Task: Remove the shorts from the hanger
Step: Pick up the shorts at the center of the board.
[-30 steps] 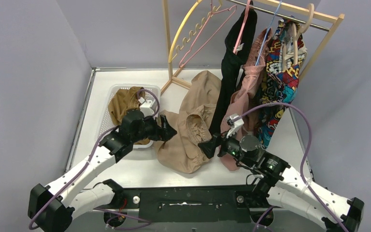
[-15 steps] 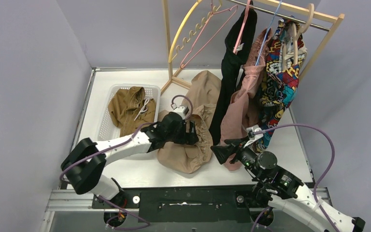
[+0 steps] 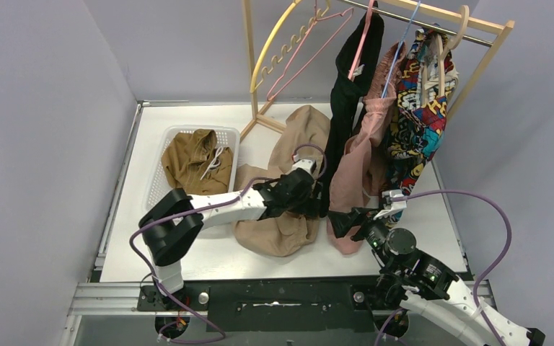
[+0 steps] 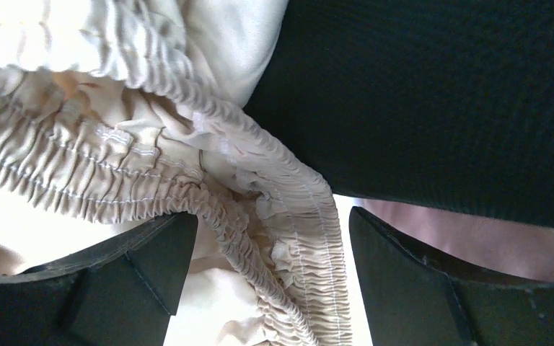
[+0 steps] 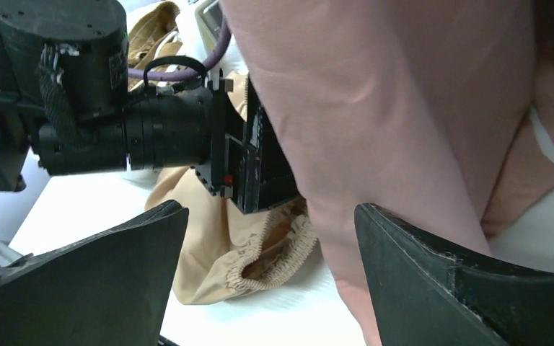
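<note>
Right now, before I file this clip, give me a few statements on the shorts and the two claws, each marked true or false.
1. The olive-brown fabric shorts lie in the white plastic basket. True.
2. The left claw is shut on the beige-tan gathered-waist shorts. False: its jaws stand open, one on either side of their waistband.
3. The black fabric shorts hang on the wooden rack. True.
4. The right claw grips the dusty pink fabric shorts. False: it is open, with that cloth hanging just ahead of it.
</note>
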### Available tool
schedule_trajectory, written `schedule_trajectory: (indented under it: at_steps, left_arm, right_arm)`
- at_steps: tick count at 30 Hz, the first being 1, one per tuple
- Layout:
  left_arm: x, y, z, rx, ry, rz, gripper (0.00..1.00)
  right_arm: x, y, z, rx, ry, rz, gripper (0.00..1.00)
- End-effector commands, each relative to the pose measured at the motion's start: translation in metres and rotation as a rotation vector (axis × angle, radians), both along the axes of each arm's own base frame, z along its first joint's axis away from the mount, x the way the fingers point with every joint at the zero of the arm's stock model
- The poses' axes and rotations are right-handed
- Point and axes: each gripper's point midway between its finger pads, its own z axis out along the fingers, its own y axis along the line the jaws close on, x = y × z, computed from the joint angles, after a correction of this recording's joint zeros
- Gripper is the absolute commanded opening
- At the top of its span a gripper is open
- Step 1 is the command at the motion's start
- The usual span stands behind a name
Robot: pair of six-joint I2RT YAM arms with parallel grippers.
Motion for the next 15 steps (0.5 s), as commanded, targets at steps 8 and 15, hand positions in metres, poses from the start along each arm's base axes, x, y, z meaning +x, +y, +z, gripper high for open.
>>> schedule_trajectory:
  at_steps: [8,15]
  left_arm:
    - [0.002,0.004,-0.025,0.242,-0.115,0.064,0.77]
    - [-0.014,-0.004,-0.048,0.329,-0.17,0.049,0.78]
  right_arm:
    - [0.009,-0.024,0.023,0.039,-0.03,-0.142,0.89]
    - [0.013,-0.035,0.014,0.037,-0.003,-0.216,0.89]
